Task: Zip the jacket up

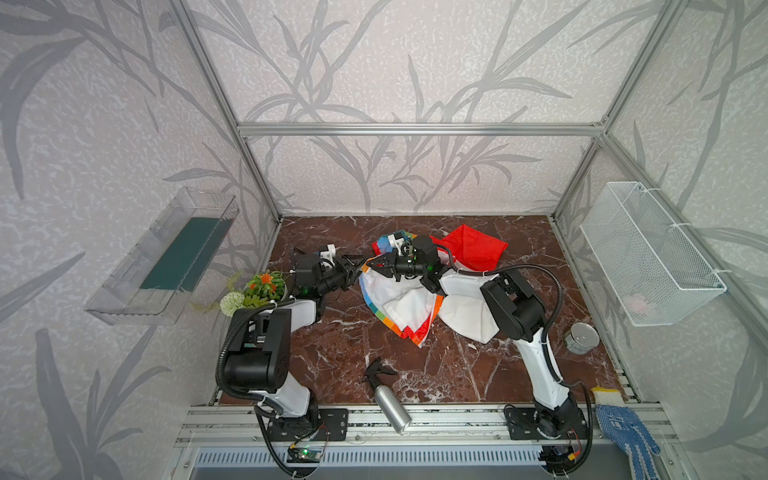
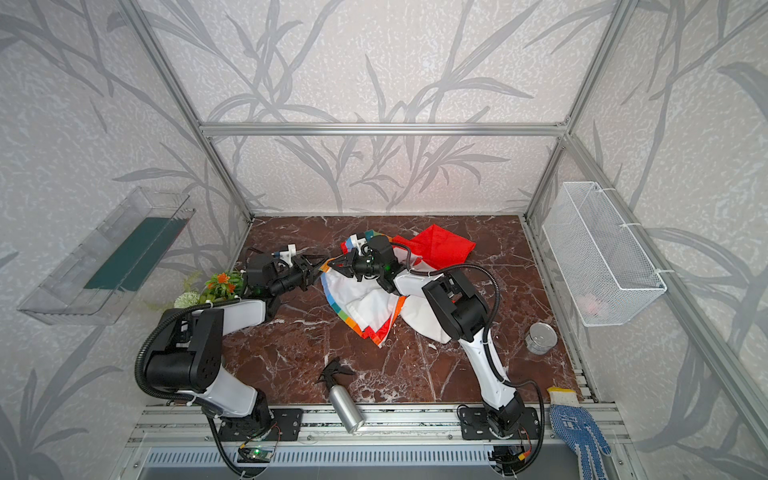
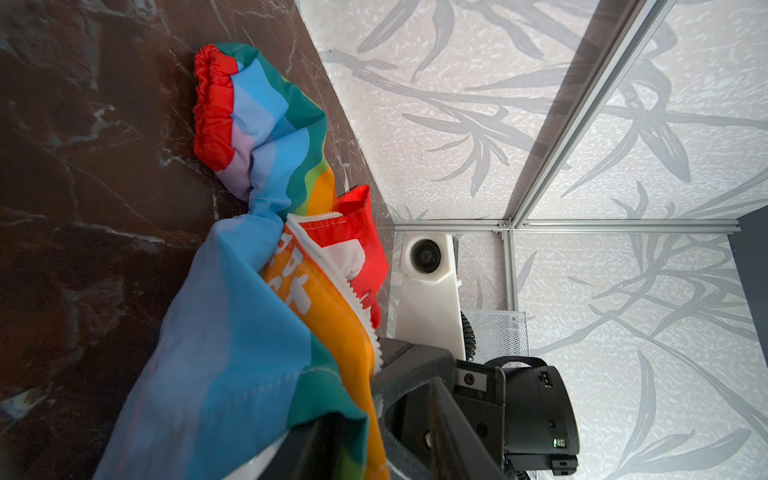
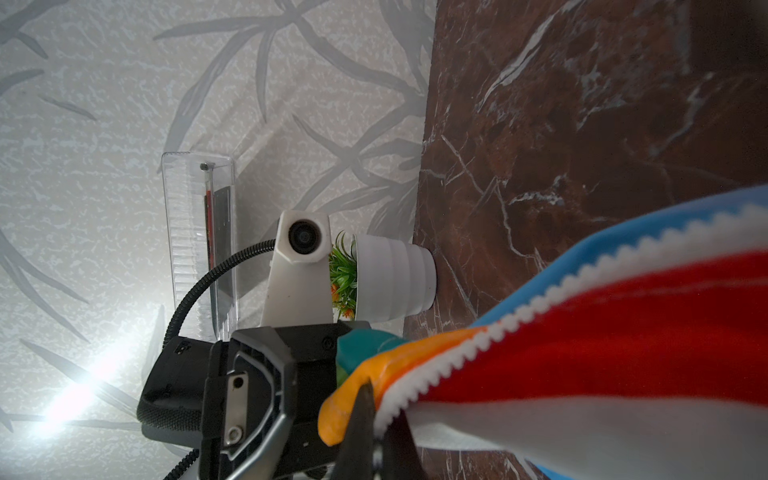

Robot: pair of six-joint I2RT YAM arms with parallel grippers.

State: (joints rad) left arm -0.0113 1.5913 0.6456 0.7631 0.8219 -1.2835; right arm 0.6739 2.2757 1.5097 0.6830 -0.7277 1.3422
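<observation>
The jacket [image 1: 399, 299] [image 2: 361, 299] lies open on the marble table, white lining up, rainbow hem round it and the red hood [image 1: 469, 249] at the back. Both grippers meet at its far left corner. My right gripper [image 1: 371, 263] [image 2: 332, 262] [image 4: 380, 411] is shut on the white zipper tape beside the teeth [image 4: 540, 307]. My left gripper [image 1: 358, 269] [image 2: 320, 268] [image 3: 380, 407] faces it tip to tip. Its jaws stand apart, with the orange and teal edge of the jacket [image 3: 232, 332] draped between and over them. A rainbow sleeve with a red cuff [image 3: 214, 108] lies beyond.
A potted plant [image 1: 262, 289] stands close behind the left arm. A metal spray bottle [image 1: 388, 399] lies at the front edge, and a tin can [image 1: 582, 337] stands at the right. A wire basket [image 1: 648, 257] and a clear tray [image 1: 166, 257] hang on the side walls.
</observation>
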